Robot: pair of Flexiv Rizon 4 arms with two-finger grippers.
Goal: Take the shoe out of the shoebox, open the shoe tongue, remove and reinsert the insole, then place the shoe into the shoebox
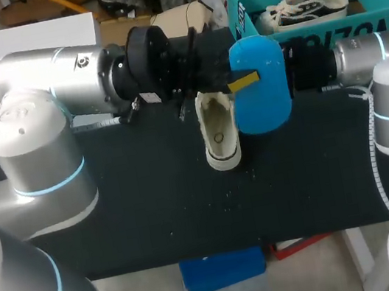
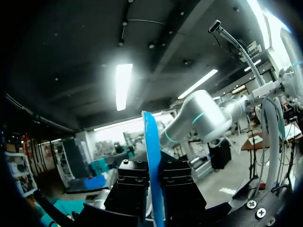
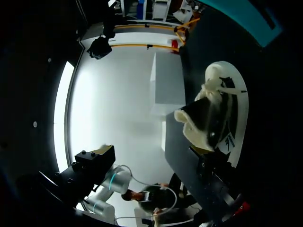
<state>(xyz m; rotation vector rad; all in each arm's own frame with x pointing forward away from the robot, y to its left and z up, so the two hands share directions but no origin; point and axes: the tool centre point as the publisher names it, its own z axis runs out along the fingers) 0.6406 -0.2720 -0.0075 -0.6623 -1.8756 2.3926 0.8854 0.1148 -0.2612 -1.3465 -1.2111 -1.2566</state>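
The left gripper (image 1: 242, 82) pinches the blue insole (image 1: 265, 100) well above the white shoe (image 1: 220, 132). The right gripper (image 1: 300, 62) sits on the insole's far side from the shoe, mostly hidden. It is open.

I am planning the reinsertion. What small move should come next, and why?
Probably tilt the blue insole, held in the left gripper, down toward the white shoe's opening: it hangs above the table, well above the shoe, which stands open.

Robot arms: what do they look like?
The left arm and right arm are fat silver tubes with round joints and thin light-blue rings. Their wrists are black. A white coiled cable runs along the right arm. The left tool is black with a yellow tip.
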